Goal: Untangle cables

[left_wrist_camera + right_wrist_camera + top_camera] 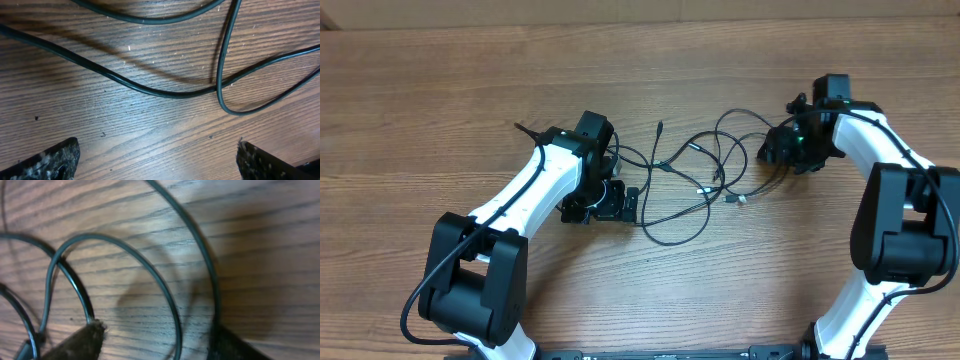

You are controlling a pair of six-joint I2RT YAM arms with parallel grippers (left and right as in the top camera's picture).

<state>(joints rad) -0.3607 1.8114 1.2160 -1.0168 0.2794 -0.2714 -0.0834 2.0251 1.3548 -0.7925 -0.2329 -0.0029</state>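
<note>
**Both grippers low at the cables, nothing grabbed yet**

The cables [720,170] lie in a loose tangle in the middle of the table [620,60], between the two arms. They are thin, black, smooth and bendy, and their loops cross each other. The table is brown wood with dark lines.

The left gripper [157,150] is at the left side of the tangle. Its fingers are spread wide with only wood between them. The right gripper [157,330] is at the right side, fingers spread too, with one loop running between them.

This looks like the grab step. Next, I think, the right fingers should close on that loop and pull it gently away.
</note>
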